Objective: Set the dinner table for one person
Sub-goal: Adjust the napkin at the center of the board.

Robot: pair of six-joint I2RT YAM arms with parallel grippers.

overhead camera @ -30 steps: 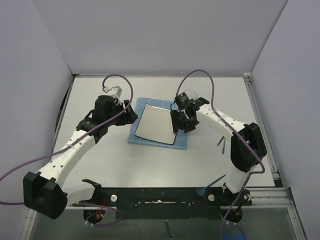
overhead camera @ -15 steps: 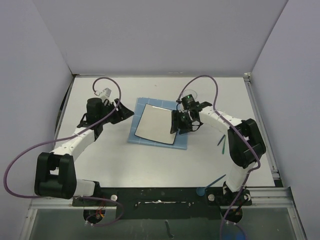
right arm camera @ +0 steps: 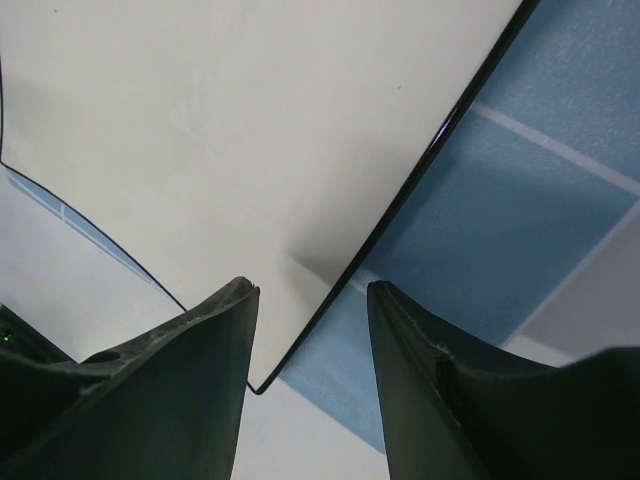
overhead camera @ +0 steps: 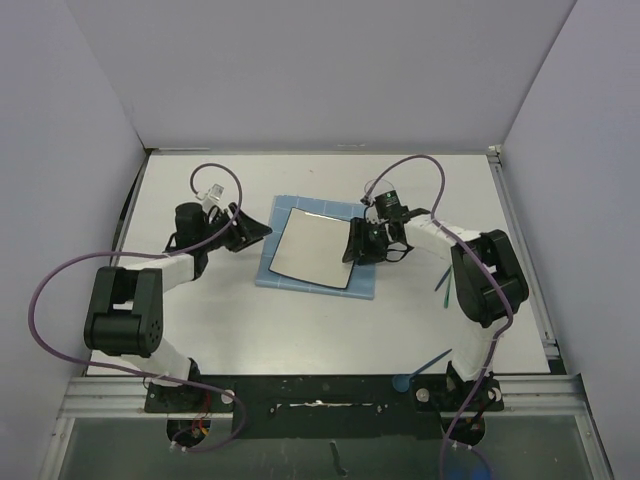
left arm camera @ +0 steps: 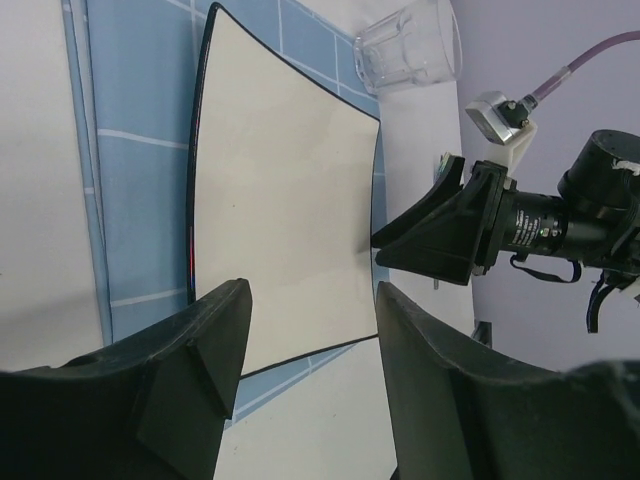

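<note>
Hovering with fingers spread and nothing between them, the left end effector (left arm camera: 312, 295) points at the left edge of the square white dark-rimmed plate (left arm camera: 285, 190). The right end effector (right arm camera: 310, 290), also parted and empty, sits over the plate's right rim; contact is hard to make out. The plate lies on a blue grid-patterned placemat (overhead camera: 287, 272), mid-way across the large matte-white counter (overhead camera: 300, 330). A clear glass tumbler (left arm camera: 408, 48) near the mat's far right corner is mostly hidden from above.

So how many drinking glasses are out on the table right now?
1. A clear glass stands at the blue placemat's far right corner, just behind the right gripper. Another could be hidden behind the arms.
</note>
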